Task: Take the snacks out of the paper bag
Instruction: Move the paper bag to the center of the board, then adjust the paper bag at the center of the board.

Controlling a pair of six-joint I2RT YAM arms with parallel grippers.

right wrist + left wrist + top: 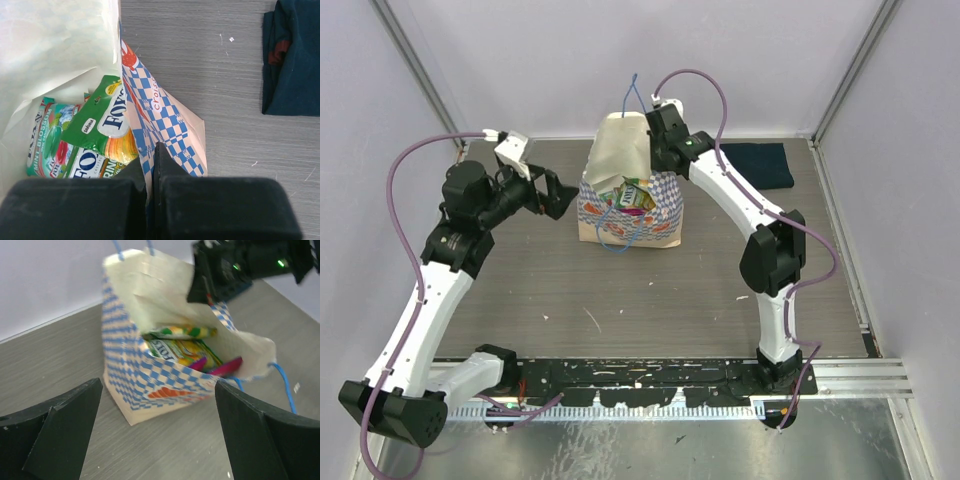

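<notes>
The right gripper (152, 152) pinches the bag (617, 150) wall, propping its mouth open; the snacks (102, 122) lie inside. The left gripper (558, 193), jaws wide, should enter slowly (clear of the cord (284, 385)) and close on the topmost one.

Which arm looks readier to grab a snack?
Left: the left gripper is open, facing the paper bag and its candy packets; the right gripper is shut on the bag's rim.

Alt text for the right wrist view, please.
The right end effector pinches the checkered rim of the paper bag. Green snacks lie inside, and a dark folded cloth sits apart on the table at upper right.
</notes>
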